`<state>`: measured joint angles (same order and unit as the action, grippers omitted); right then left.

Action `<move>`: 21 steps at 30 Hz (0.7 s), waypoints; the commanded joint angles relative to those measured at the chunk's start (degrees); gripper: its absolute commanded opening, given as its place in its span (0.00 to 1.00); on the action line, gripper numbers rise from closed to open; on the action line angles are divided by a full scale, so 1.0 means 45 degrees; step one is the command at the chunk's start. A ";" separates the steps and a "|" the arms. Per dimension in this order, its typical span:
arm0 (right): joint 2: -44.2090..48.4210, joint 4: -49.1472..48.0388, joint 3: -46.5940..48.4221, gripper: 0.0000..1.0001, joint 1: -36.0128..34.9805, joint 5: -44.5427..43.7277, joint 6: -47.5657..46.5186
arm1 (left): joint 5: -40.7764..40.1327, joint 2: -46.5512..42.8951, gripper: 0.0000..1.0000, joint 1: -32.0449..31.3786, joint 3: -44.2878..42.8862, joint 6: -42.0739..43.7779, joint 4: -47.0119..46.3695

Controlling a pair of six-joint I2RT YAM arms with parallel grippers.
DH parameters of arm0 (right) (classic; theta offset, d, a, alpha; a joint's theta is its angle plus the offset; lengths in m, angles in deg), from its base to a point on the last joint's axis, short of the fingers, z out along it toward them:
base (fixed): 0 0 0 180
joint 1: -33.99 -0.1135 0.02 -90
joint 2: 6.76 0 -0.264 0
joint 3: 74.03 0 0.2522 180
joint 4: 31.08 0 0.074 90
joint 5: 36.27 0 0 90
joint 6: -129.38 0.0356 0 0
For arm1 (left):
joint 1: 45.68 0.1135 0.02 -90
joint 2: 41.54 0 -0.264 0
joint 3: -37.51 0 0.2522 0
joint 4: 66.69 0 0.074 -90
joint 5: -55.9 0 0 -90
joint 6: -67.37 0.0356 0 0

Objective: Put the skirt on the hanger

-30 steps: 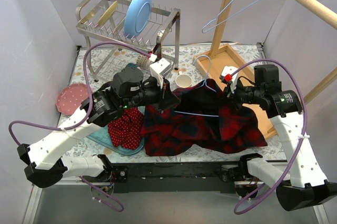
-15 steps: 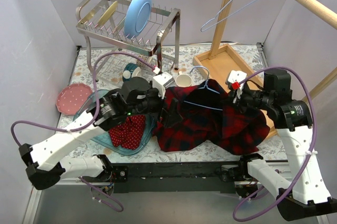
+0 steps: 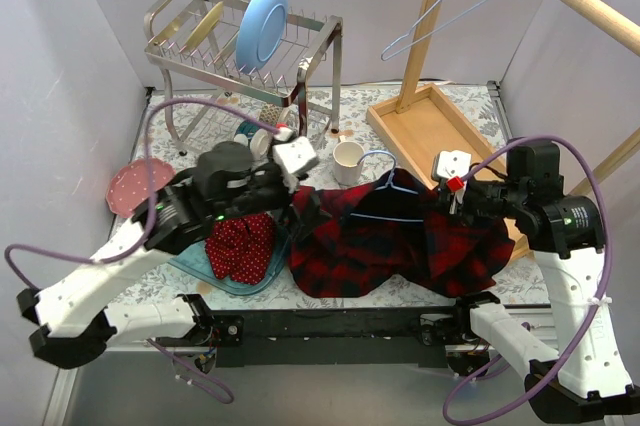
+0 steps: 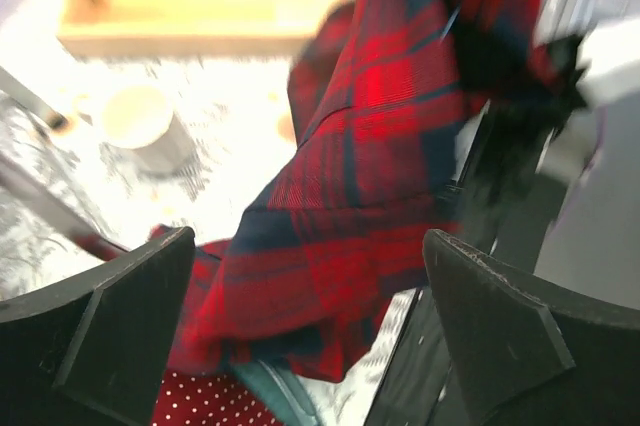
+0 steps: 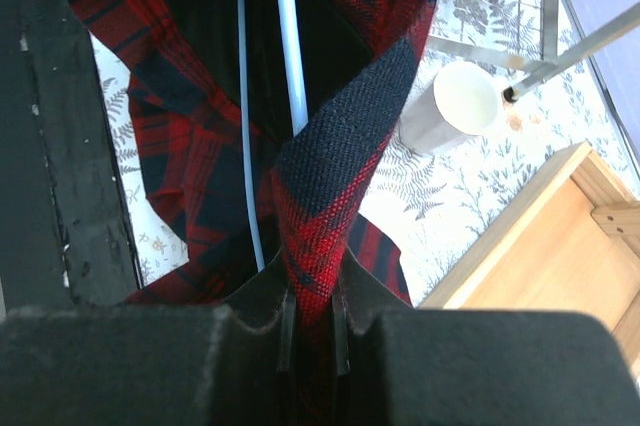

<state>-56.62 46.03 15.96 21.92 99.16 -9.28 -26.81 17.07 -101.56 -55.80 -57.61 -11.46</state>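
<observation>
The red polka-dot skirt [image 3: 240,246] lies crumpled on a teal tray at the front left; a corner of it shows in the left wrist view [image 4: 190,408]. My left gripper [image 3: 301,208] [image 4: 310,246] hangs open just right of the skirt, at the left edge of the plaid shirt [image 3: 390,241], holding nothing. A light blue wire hanger [image 3: 385,186] [image 5: 290,36] sits inside the plaid shirt. My right gripper [image 3: 455,201] [image 5: 312,306] is shut on a fold of the plaid shirt [image 5: 330,176]. A second wire hanger [image 3: 450,6] hangs from the wooden rail.
A dish rack [image 3: 300,56] with a blue plate [image 3: 262,24] stands at the back left. A white cup [image 3: 348,158] and a wooden tray [image 3: 430,126] sit behind the shirt. A pink plate [image 3: 135,186] lies at the left. The teal tray [image 3: 215,274] holds the skirt.
My left gripper opened, let go of the plaid shirt and drew back to the left. The shirt's left side dropped. The right gripper kept its grip and rose slightly.
</observation>
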 commanded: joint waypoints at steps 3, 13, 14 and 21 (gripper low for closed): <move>0.0105 0.0491 0.0795 0.01 0.0027 0.1954 -0.0962 | 0.1172 0.2107 0.95 -0.0044 -0.0367 0.1796 0.0236; -0.0090 0.0863 0.0444 0.01 0.0008 0.2230 -0.1432 | 0.2073 0.3559 0.00 -0.0044 -0.0724 0.2110 0.0766; -0.0090 0.0844 0.0444 0.01 0.0027 0.2132 -0.1412 | 0.1917 0.3326 0.00 -0.0044 -0.0547 0.2071 0.0339; -0.0480 0.1896 0.0677 0.54 0.0027 0.0355 -0.2054 | 0.1252 0.1370 0.00 0.0034 0.0393 0.2207 -0.0605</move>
<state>-58.17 50.25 16.46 21.70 103.18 -16.40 -15.34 28.50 -102.96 -53.49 -47.08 -10.93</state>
